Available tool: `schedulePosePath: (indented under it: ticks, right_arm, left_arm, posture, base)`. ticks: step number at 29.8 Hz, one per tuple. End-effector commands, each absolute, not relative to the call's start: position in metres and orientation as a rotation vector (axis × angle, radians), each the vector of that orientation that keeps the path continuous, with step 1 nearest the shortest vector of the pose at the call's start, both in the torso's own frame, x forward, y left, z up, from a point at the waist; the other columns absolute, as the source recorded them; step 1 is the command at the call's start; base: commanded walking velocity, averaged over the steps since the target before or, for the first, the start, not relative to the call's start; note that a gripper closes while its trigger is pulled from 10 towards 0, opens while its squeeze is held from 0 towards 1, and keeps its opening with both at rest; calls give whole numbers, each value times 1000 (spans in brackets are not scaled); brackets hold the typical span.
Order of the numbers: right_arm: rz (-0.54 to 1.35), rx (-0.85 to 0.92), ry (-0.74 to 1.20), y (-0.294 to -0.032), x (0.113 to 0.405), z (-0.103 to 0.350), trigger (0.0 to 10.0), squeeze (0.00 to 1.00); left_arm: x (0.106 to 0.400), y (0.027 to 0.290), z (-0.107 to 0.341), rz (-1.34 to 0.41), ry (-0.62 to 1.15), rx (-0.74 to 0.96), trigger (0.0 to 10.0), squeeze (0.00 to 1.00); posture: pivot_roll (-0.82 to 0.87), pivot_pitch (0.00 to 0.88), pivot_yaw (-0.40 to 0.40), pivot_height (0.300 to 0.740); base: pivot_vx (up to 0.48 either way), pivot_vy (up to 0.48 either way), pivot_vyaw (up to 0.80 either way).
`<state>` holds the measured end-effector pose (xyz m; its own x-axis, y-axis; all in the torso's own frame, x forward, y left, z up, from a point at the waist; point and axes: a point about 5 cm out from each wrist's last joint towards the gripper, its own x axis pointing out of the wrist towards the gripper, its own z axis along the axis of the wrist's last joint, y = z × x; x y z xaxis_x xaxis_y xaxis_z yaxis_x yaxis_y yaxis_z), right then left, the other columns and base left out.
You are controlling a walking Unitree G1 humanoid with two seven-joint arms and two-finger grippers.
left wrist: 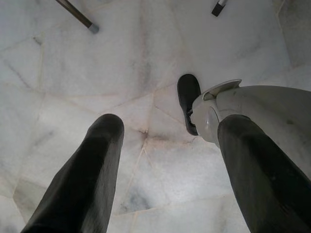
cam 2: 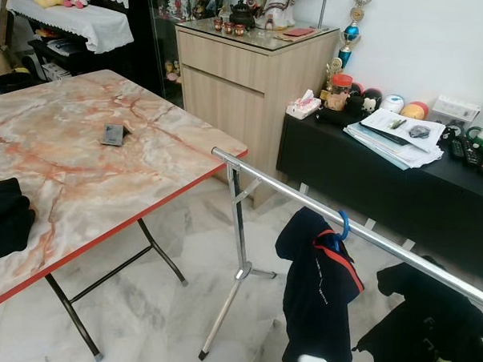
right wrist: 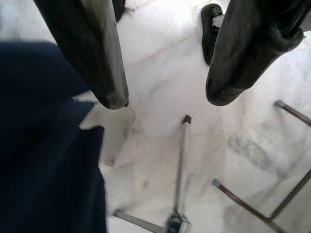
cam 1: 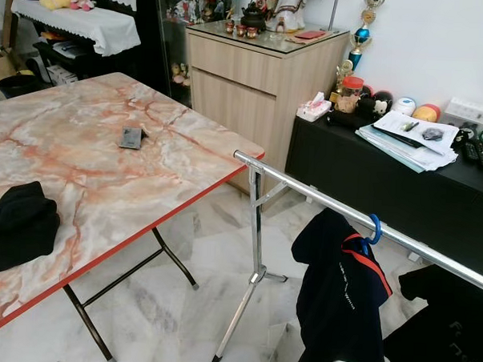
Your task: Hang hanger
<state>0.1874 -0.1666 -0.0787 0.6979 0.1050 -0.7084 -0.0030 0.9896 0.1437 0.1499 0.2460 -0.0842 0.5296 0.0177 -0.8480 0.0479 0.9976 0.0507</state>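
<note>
Both head views look down from above at the table [cam 1: 106,167] and clothes rail [cam 1: 360,226]; both wrist views face the floor [left wrist: 146,58].

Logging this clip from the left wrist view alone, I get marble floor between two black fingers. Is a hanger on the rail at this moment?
Observer: Yes. A blue hanger hooks over the silver rail, carrying a dark jacket with orange trim.
Reviewer: Is the right gripper holding anything?
Observer: No. The right gripper is open and points at the floor, with navy cloth beside it.
Reviewer: Any clothing left on the table?
Observer: A black garment lies on the marble-patterned table, at its edge on the robot's left.
</note>
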Motion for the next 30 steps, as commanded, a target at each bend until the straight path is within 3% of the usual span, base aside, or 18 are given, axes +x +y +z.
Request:
schedulePosePath:
  ticks: [1, 14, 19, 30]
  right_arm:
    - [76, 106, 766, -167, 192, -75, 10000, 0]
    - [140, 130, 241, -170, 261, -6, 10000, 0]
    - [106, 105, 146, -176, 264, 7, 10000, 0]
    - [-177, 71, -21, -206, 257, 36, 10000, 0]
  left_arm:
    - [147, 249, -85, -17, 1022, 81, 10000, 0]
    - [147, 249, -85, -10, 1019, 74, 10000, 0]
    - [147, 248, -85, -10, 1018, 72, 10000, 0]
    - [149, 249, -84, -8, 1014, 71, 10000, 0]
  posture:
    - [31, 0, 32, 740]
    - [26, 0, 13, 740]
    - [24, 0, 8, 740]
    - [22, 0, 10, 740]
  base:
    - [0, 0, 0]
    - [0, 0, 0]
    - [0, 0, 0]
    - [0, 0, 0]
